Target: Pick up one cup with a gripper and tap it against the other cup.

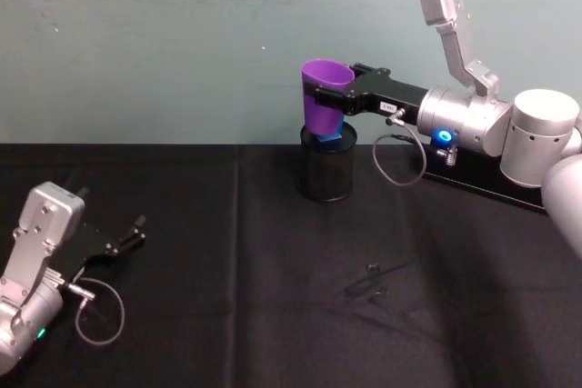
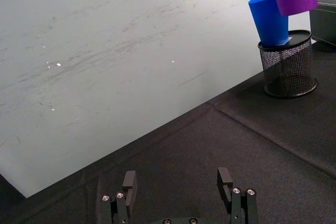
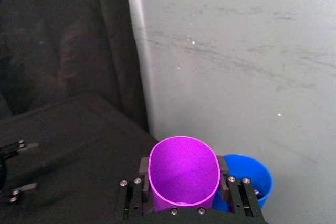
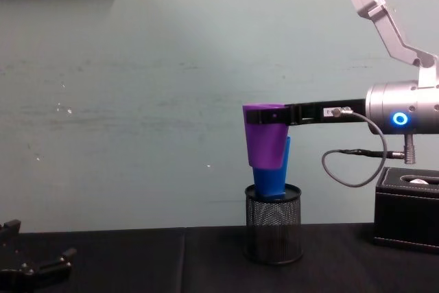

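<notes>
The left gripper point(image 1: 127, 235) rests low on the black table point(image 1: 227, 315), fingers spread wide and holding nothing; mid-table stands the black mesh pen holder point(image 1: 327, 174) with the blue cup point(image 4: 271, 178) standing on top of it. The right gripper point(image 1: 329, 97) clamps the purple cup point(image 1: 320, 117) near its rim - raised, upright, close against the blue cup's upper side.

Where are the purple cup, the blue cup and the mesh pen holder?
purple cup point(image 4: 266, 145), chest view, middle of its side wall.
blue cup point(image 2: 269, 22), left wrist view, its side wall.
mesh pen holder point(image 1: 327, 174), head view, its front wall.
</notes>
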You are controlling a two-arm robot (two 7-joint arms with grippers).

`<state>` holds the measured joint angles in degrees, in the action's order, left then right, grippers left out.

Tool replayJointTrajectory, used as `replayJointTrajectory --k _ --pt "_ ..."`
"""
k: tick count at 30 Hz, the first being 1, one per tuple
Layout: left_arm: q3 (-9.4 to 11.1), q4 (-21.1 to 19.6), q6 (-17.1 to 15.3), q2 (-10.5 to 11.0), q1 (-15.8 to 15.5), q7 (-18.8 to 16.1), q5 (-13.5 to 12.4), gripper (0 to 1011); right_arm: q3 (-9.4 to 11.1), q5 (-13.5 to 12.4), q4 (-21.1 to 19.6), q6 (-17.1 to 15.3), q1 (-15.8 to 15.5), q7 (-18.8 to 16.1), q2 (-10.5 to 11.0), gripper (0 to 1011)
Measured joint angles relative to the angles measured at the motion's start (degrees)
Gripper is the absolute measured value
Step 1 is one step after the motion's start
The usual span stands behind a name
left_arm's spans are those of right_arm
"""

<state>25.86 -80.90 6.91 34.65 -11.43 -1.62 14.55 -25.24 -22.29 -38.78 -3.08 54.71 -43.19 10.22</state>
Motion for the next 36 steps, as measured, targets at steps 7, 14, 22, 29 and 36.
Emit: replayJointTrajectory --k 7,14,22,29,36 --pt "0.00 0.01 0.00 0.00 0.00 0.00 0.00 1005 -0.56 -1.72 -10.17 -3.93 -5.40 0.68 2.77 724" --pt "0.00 0.00 0.00 0.00 0.00 0.00 0.00 1005 -1.05 -2.87 -20.05 -7.15 -9.83 2.07 6.14 723" --pt "0.00 0.00 0.00 0.00 0.00 0.00 0.00 1005 -1.67 -3.78 -29.86 -10.41 -13.73 3.42 10.14 724" --pt "0.00 0.00 0.00 0.00 0.00 0.00 0.00 1005 -1.67 -5.74 -36.57 -12.39 -17.44 4.73 12.73 724" --pt "0.00 0.00 0.00 0.00 0.00 0.00 0.00 1005 -2.74 -6.11 -39.21 -13.15 -18.80 5.78 14.02 724"
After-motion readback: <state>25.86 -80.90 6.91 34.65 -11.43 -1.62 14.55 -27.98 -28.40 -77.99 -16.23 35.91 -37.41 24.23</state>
